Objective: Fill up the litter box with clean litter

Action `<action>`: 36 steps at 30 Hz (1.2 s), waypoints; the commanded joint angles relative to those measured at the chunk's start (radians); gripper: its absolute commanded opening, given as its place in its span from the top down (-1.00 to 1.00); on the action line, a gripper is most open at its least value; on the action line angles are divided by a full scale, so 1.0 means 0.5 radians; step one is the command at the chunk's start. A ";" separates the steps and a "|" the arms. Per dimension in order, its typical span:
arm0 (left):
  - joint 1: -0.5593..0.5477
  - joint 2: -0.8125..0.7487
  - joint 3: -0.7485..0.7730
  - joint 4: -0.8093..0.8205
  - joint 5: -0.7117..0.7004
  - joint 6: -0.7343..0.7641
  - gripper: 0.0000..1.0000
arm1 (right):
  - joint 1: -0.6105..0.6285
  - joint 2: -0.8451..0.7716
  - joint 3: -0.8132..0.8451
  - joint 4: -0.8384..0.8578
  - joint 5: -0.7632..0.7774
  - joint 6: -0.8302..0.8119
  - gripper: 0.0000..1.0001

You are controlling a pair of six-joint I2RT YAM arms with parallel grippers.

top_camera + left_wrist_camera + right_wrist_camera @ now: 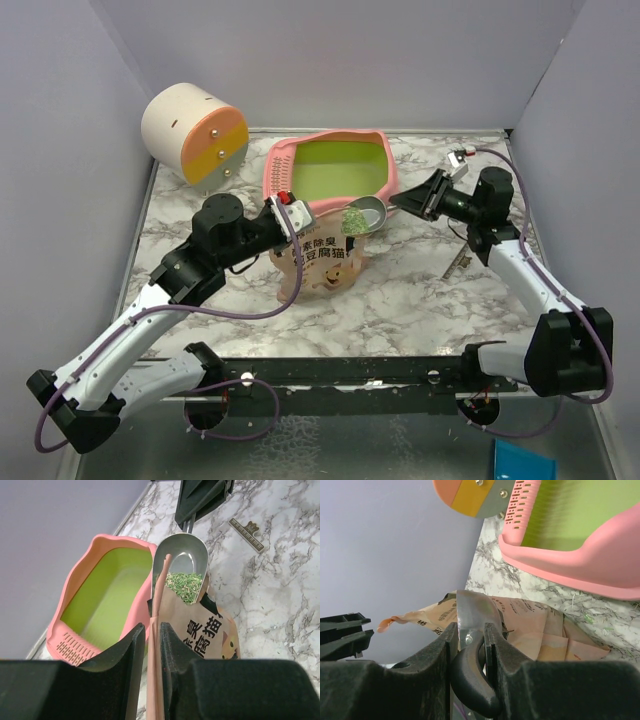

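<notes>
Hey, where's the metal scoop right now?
In the top view the scoop is mid-table, held by the right gripper at the pouch mouth, just in front of the litter box.

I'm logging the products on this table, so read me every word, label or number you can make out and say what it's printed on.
"素除臭": upper line on the front of the pouch; its left end may be hidden.
"豆腐猫": the line below it on the same pouch.
The ruler-like strip: marks too small to read.
The pouch's small print in the right wrist view: too blurred to read.
No text visible on the litter box, scoop or cylinder.
</notes>
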 commanded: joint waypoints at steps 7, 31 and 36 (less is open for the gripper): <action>0.005 -0.064 -0.017 0.148 0.018 -0.037 0.36 | -0.152 -0.044 -0.109 0.237 -0.124 0.173 0.98; 0.005 -0.113 -0.125 0.349 -0.283 -0.142 0.21 | -0.345 -0.046 -0.188 0.431 -0.198 0.498 0.99; 0.005 -0.205 -0.222 0.527 -0.451 -0.150 0.16 | -0.350 -0.014 -0.154 0.486 -0.170 0.562 0.98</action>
